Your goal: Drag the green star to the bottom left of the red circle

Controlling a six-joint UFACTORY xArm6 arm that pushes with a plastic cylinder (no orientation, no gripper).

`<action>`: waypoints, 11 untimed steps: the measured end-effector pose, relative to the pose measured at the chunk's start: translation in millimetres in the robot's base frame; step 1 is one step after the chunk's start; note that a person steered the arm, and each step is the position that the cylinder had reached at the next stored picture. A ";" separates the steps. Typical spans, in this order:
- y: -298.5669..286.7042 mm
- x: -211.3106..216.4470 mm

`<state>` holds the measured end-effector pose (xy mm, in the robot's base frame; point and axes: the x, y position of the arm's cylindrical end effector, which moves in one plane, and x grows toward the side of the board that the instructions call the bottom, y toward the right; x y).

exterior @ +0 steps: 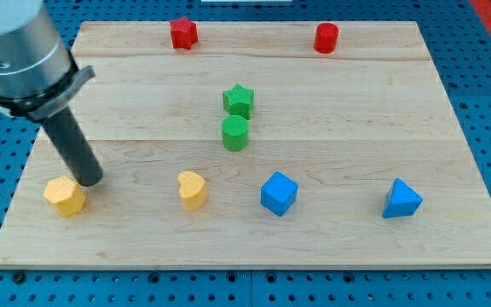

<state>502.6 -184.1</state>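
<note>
The green star [239, 100] sits near the middle of the wooden board [356, 111], just above a green cylinder [235, 134] and nearly touching it. The red circle [326, 38] stands near the view's top, to the right of centre, up and right of the star. My tip [90, 180] is at the view's left, far left of the green star and below it, right beside the top right of a yellow block [65, 196].
A red star-like block [183, 33] sits at the top, left of centre. A yellow heart [193, 190], a blue cube [279, 193] and a blue triangle [401, 199] lie in a row near the bottom. The board rests on a blue perforated table.
</note>
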 end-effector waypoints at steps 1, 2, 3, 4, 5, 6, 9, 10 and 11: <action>75.7 -31.4; 131.1 -57.8; 152.6 -79.3; 155.5 -112.5; 138.7 -156.8; 174.6 -184.6; 207.8 -183.1; 220.2 -181.7; 252.3 -173.2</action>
